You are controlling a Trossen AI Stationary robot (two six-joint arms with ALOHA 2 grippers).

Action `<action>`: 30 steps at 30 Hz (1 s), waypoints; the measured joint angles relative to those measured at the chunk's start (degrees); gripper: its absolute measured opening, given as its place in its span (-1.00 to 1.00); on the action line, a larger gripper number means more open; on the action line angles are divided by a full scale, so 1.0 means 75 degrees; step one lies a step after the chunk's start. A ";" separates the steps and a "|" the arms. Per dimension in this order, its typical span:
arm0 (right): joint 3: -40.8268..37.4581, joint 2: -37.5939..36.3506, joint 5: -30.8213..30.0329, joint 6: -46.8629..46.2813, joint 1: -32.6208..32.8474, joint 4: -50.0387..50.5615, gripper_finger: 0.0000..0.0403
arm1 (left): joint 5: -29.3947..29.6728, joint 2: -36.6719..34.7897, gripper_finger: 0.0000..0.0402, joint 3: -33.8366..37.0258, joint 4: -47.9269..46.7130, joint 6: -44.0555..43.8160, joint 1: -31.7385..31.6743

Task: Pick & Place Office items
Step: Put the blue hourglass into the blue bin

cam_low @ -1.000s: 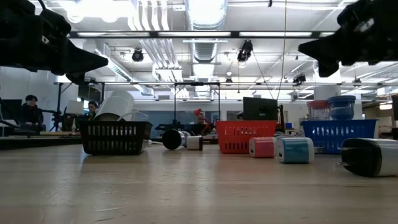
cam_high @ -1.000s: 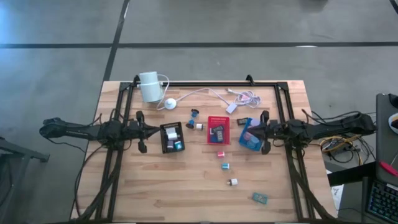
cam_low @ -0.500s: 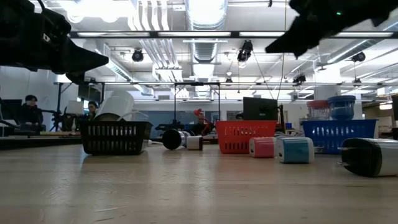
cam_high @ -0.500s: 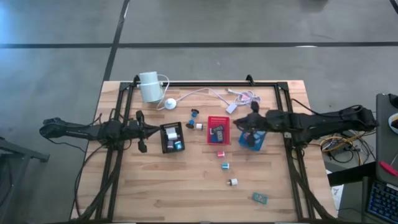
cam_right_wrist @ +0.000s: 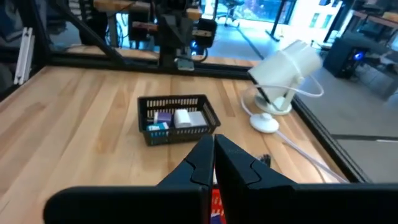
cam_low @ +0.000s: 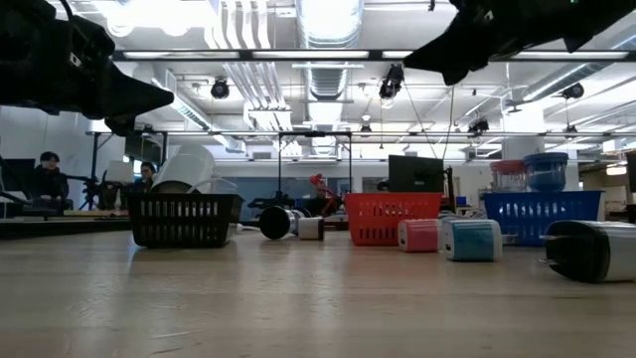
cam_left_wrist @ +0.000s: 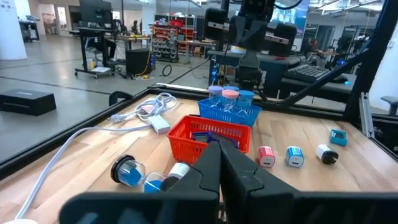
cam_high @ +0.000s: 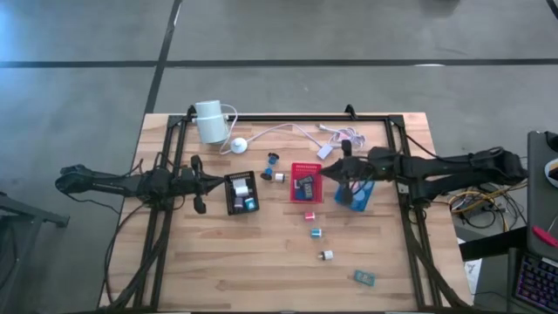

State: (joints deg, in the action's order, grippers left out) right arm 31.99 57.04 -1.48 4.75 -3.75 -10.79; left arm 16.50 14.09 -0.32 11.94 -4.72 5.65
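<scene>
Loose office items lie on the wooden table: a pink block (cam_high: 309, 215), a light blue one (cam_high: 316, 232), a white one (cam_high: 326, 255) and a teal one (cam_high: 364, 277), plus small blue and white pieces (cam_high: 272, 167) left of the red tray (cam_high: 306, 183). The black tray (cam_high: 241, 192) holds white and blue blocks. The blue tray (cam_high: 356, 194) holds round pieces (cam_left_wrist: 230, 94). My right gripper (cam_high: 336, 174) is shut and empty, in the air between the red and blue trays. My left gripper (cam_high: 207, 183) is shut and empty, just left of the black tray.
A white cylinder device (cam_high: 209, 120) with its white cable (cam_high: 288, 131) lies at the table's far edge. A dark metal frame (cam_high: 288, 117) runs along the far edge and both sides. Bare wood lies along the near edge (cam_high: 244, 270).
My right gripper has gone toward the table's left, from the blue tray's right side across it to the gap beside the red tray, rising somewhat in the low view. It stays shut and carries nothing.
</scene>
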 joint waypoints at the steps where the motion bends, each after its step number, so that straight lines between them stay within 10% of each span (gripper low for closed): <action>1: -0.0052 -0.0089 -0.0004 -0.0007 -0.0014 -0.0023 -0.96 | 0.0000 0.0000 -0.97 0.0000 0.0001 -0.0001 0.0000; 30: -0.3322 -0.3494 0.0154 -0.0383 0.0012 -0.2191 -0.96 | 0.0422 0.1124 -0.99 -0.1375 0.0238 -0.0869 -0.0003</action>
State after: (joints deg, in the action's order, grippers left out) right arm 7.07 30.84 -0.33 1.88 -3.66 -27.22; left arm 19.66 22.52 -10.63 13.73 -11.24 5.63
